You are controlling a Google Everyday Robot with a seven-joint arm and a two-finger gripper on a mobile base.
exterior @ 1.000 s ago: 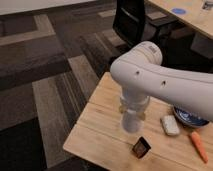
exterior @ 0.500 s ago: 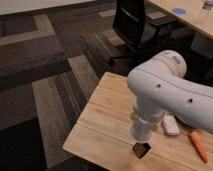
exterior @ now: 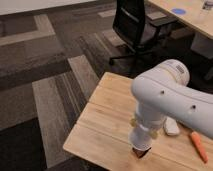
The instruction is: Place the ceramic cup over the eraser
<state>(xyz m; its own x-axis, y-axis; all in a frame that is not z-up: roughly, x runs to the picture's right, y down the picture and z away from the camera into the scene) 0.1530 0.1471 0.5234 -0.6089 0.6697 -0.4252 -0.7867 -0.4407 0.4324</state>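
Note:
My white arm reaches down over the wooden table (exterior: 105, 125). The gripper (exterior: 142, 134) points straight down near the table's front edge and is shut on the ceramic cup (exterior: 140, 141), a small white tapered shape at its tip. The eraser (exterior: 142, 152), a small dark block, lies behind the cup in the view, and only its lower part shows. The cup's rim is well above the eraser, and it does not touch the table.
A pale grey-white oblong block (exterior: 171, 127) lies to the right of the gripper, and an orange carrot (exterior: 198, 146) lies further right. A black office chair (exterior: 133, 25) stands behind the table. Another wooden table (exterior: 192, 17) with a blue disc (exterior: 178, 10) is at the top right.
The arm has swung right and towards the front. The cup went with it, from left of and above the eraser to in front of it in the view, still high above the table, now covering most of it.

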